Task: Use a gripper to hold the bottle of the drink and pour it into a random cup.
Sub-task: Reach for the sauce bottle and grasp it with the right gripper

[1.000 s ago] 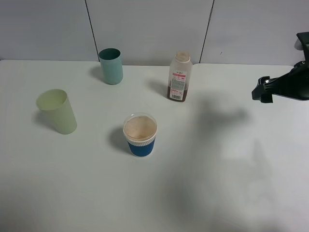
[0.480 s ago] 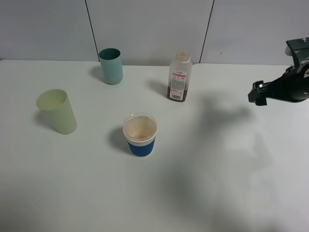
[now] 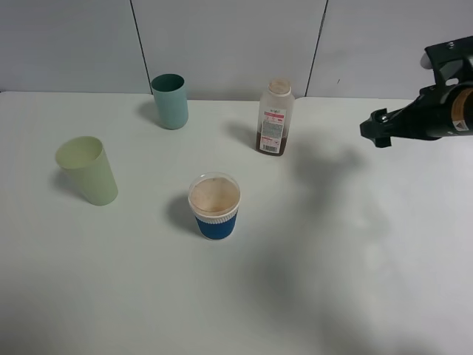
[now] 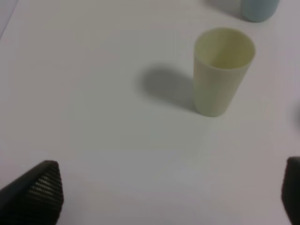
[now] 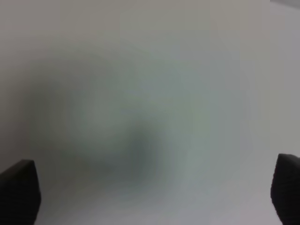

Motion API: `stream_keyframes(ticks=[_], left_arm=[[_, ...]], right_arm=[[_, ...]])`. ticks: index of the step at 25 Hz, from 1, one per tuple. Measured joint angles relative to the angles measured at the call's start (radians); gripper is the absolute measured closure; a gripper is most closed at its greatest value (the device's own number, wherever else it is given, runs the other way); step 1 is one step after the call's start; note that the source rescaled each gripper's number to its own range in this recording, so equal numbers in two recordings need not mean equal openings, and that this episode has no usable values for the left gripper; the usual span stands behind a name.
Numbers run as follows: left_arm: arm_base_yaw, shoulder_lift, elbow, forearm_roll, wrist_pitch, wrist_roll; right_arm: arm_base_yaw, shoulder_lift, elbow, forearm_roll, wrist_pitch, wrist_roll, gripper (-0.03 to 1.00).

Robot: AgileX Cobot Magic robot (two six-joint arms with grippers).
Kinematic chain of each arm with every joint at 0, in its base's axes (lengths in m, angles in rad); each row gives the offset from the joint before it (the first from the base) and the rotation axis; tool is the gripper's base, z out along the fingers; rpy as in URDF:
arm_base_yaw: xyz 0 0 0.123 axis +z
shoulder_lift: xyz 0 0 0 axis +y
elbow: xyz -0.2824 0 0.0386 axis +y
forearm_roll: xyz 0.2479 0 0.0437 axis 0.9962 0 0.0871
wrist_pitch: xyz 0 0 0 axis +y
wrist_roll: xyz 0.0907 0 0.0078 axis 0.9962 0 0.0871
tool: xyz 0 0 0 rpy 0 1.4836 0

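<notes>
The bottle of the drink stands upright at the back of the white table, capped, with brown liquid low inside. The cup with the blue sleeve stands in the middle, in front and to the left of the bottle. My right gripper hangs above the table at the right, well apart from the bottle; its fingertips stand wide apart, open and empty. My left gripper is out of the exterior high view; its fingertips stand wide apart, open, over bare table.
A pale yellow-green tumbler stands at the left, also in the left wrist view. A teal tumbler stands at the back left, its base showing in the left wrist view. A grey wall runs behind the table.
My right gripper has moved left and slightly up, toward the bottle. The bottle and the cups have not moved.
</notes>
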Motion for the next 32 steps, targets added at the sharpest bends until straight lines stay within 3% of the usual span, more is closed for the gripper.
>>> stream_keyframes(ticks=[3, 9, 16, 22, 32], left_arm=[[0.000, 0.000, 0.000, 0.000, 0.000, 0.000], [0.000, 0.000, 0.000, 0.000, 0.000, 0.000], [0.000, 0.000, 0.000, 0.000, 0.000, 0.000], [0.000, 0.000, 0.000, 0.000, 0.000, 0.000], [0.000, 0.000, 0.000, 0.000, 0.000, 0.000]], right_arm=[[0.000, 0.034, 0.000, -0.114, -0.047, 0.043, -0.03], [0.000, 0.105, -0.029, -0.156, -0.055, 0.051, -0.03], [0.000, 0.171, -0.120, -0.298, -0.154, 0.051, -0.03], [-0.001, 0.248, -0.212, -0.333, -0.189, 0.051, -0.03], [-0.001, 0.388, -0.365, -0.371, -0.395, 0.048, -0.03]])
